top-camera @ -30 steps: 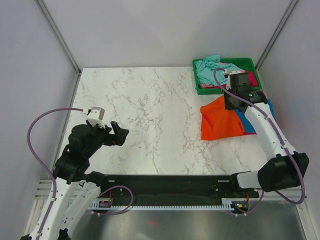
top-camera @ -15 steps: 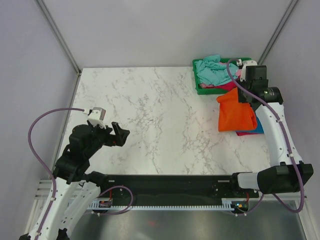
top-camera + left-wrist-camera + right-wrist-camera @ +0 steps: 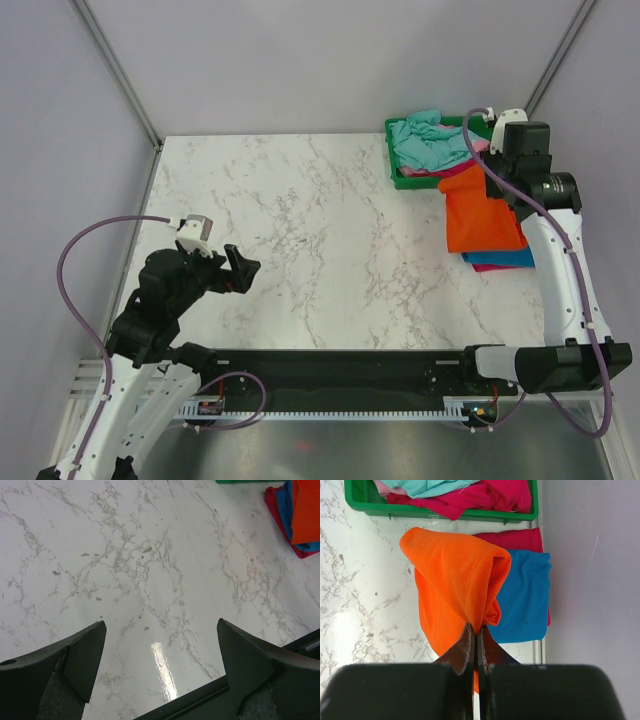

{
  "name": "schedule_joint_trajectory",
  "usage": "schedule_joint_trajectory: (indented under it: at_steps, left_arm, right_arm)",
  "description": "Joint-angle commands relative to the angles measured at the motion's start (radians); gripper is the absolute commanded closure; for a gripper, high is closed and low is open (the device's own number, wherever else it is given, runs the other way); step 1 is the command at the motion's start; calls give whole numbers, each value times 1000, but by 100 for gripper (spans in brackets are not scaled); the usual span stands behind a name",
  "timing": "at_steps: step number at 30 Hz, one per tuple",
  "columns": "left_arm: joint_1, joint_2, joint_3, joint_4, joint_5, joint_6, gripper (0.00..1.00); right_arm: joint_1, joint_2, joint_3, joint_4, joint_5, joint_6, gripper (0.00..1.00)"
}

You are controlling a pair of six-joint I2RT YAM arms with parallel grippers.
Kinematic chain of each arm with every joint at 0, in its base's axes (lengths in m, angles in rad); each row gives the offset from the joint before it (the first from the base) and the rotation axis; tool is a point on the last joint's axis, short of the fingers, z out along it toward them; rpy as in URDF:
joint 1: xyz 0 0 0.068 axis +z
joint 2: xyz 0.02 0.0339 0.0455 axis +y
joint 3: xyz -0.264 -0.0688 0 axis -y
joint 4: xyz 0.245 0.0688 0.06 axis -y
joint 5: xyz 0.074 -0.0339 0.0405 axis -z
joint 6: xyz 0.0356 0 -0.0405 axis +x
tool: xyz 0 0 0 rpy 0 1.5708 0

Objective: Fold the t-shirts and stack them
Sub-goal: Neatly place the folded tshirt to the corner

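One mesh-knit orange tee (image 3: 455,570) — bunched, draped — clenched in R tool (image 3: 474,628); L tool (image 3: 161,624) spread wide.

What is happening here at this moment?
The right hand is shut on the orange t-shirt, which hangs bunched over a stack: a folded blue t-shirt on a folded magenta t-shirt, beside the green tray. Whether it touches the stack, I cannot tell. The tray holds a crumpled teal t-shirt and more magenta fabric. The left hand is open over the marble table, holding nothing.
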State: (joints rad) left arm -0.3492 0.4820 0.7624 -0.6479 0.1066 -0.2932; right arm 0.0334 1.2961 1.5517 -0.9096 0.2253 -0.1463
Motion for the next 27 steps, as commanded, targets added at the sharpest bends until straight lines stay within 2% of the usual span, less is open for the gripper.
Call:
schedule_joint_trajectory:
  at_steps: [1, 6, 13, 20, 27]
  left_arm:
    - [-8, 6, -2, 44, -1, 14, 0]
    - [-14, 13, -2, 42, 1, 14, 0]
    - [-22, 18, -2, 44, -2, 14, 0]
    - [-20, 20, -2, 42, 1, 14, 0]
    - [-25, 23, -3, 42, 1, 14, 0]
  right_arm:
    - [-10, -35, -8, 17, 46, -29, 100]
    - [-29, -34, -56, 38, 71, -29, 100]
    - [-158, -8, -70, 81, 129, -12, 100]
    - [-204, 100, -25, 95, 122, -24, 100]
    - [-246, 141, -82, 216, 117, -68, 100]
